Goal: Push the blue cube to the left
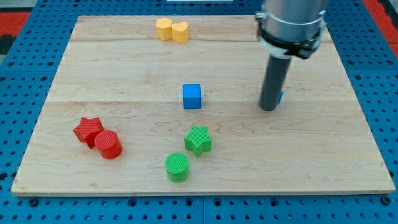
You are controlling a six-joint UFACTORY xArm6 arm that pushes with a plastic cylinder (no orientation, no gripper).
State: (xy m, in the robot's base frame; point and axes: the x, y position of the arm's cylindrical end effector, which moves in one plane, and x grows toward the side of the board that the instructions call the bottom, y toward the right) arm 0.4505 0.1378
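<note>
The blue cube (192, 96) sits near the middle of the wooden board (124, 68). My tip (268, 108) rests on the board to the cube's right, about a fifth of the board's width away, at nearly the same height in the view. A second blue block (281, 96) peeks out just behind the rod on its right side; most of it is hidden and its shape cannot be made out.
Two yellow blocks (171, 30) touch each other at the view's top. A red star (88, 130) and red cylinder (108, 145) sit at lower left. A green star (198, 139) and green cylinder (177, 167) lie below the blue cube.
</note>
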